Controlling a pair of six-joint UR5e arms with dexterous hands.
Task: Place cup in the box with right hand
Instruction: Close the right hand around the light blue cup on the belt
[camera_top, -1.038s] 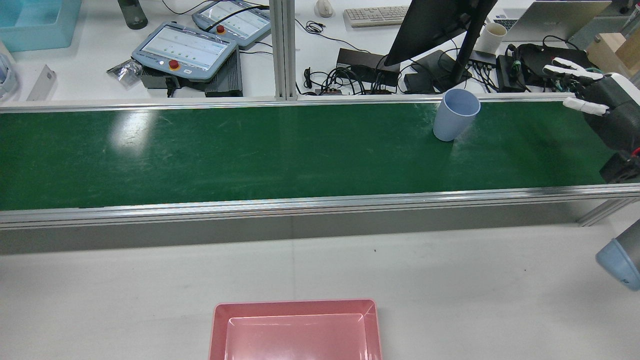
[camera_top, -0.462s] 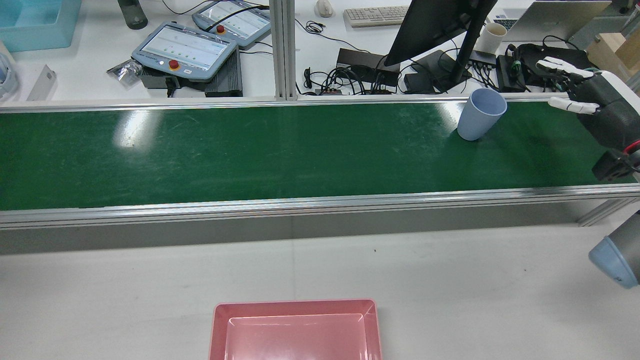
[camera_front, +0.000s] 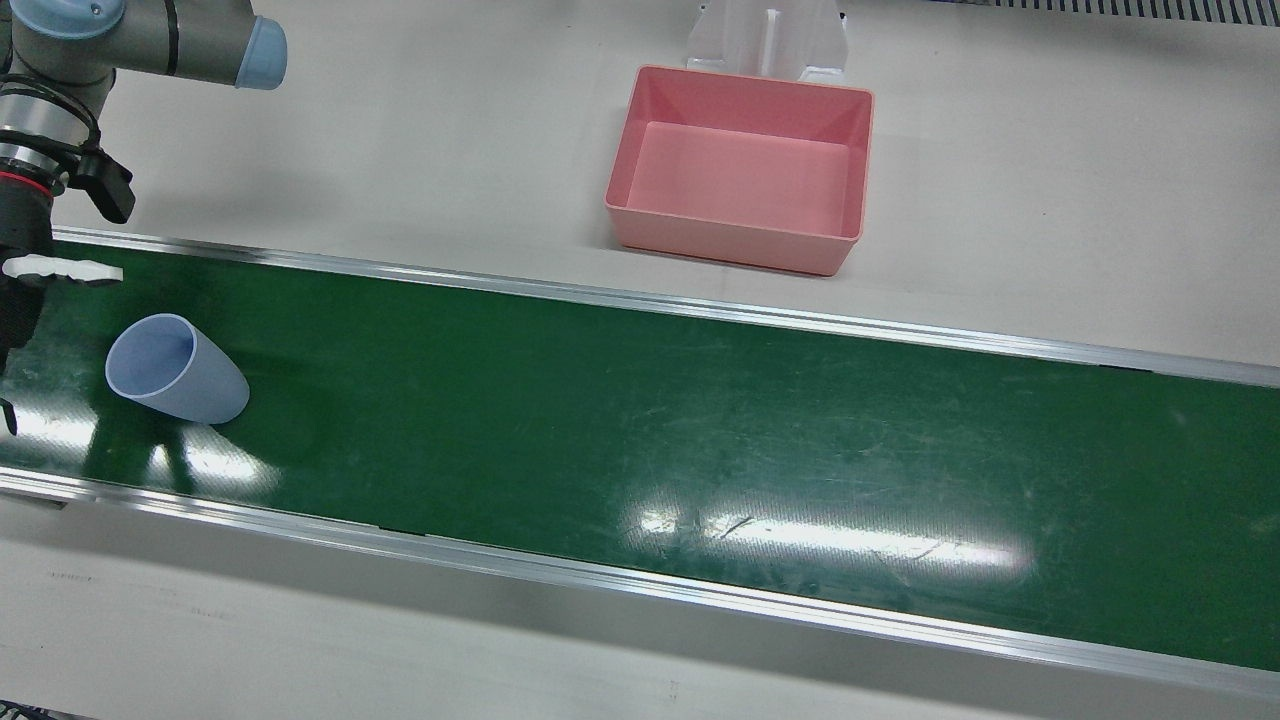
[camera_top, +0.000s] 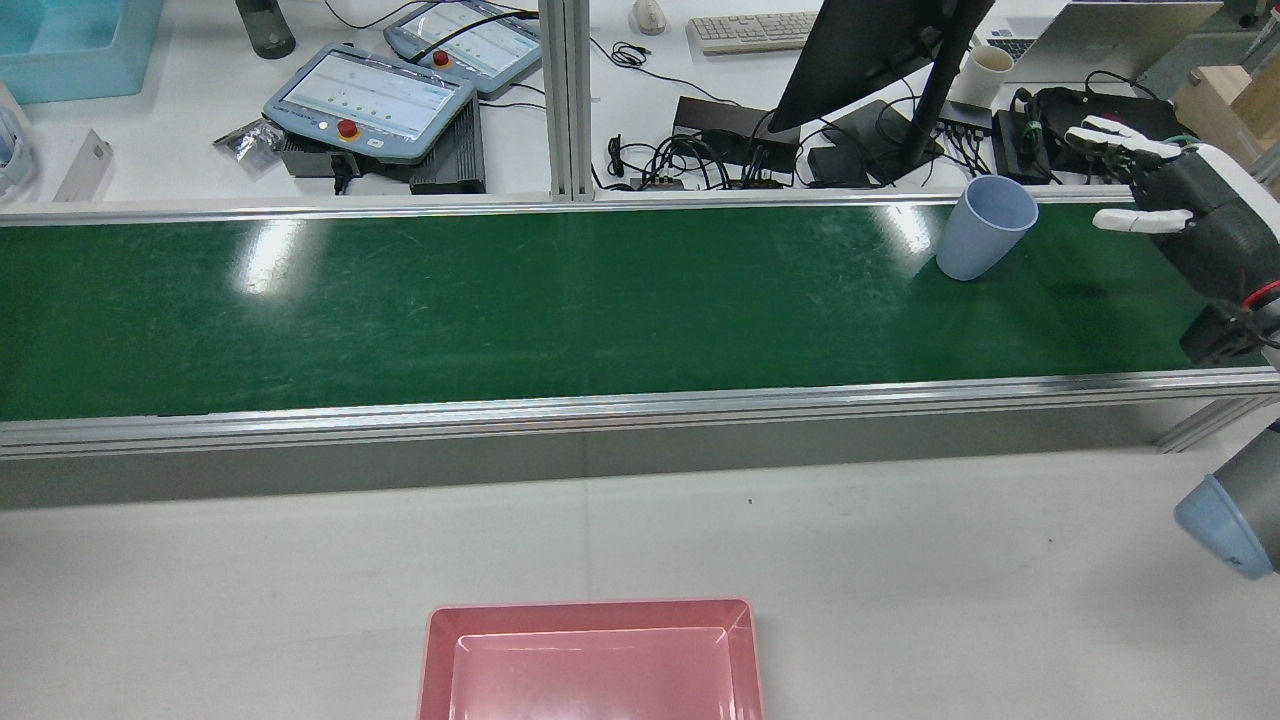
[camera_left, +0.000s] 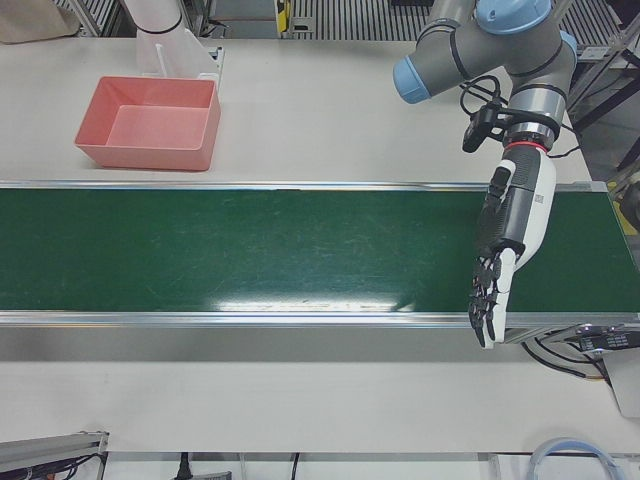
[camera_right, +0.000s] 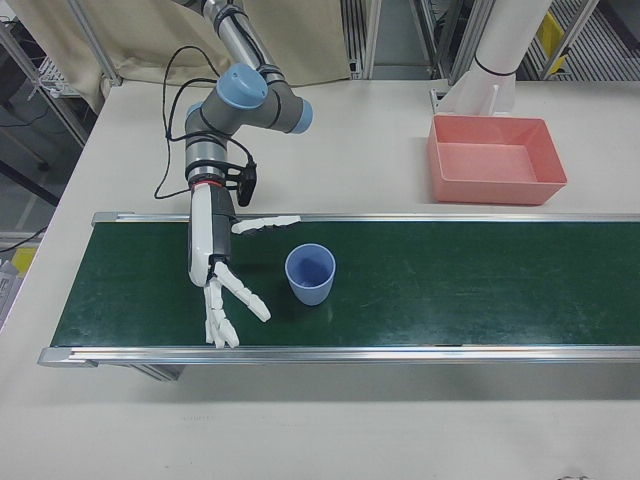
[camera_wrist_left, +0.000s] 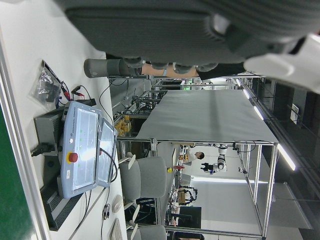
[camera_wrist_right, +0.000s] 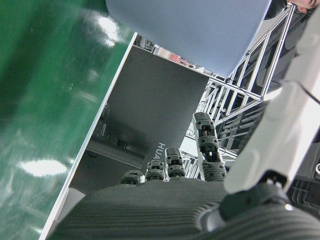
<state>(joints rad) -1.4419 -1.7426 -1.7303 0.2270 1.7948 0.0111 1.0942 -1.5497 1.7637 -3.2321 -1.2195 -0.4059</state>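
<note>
Cup (camera_right: 310, 274) upright on belt (camera_right: 480, 280) — right hand (camera_right: 222, 280) spread beside.

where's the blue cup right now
The light blue plastic cup stands upright on the green conveyor belt, just beside the open right hand, not touching it.

Matt plastic cup (camera_right: 310, 275), scuffed glossy green belt (camera_front: 700, 440), smooth pink plastic box (camera_front: 740, 170)

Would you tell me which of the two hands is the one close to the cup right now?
The right hand: it hangs open over the green belt just beside the blue cup. The left hand is at the belt's other end, with no cup nearby.
</note>
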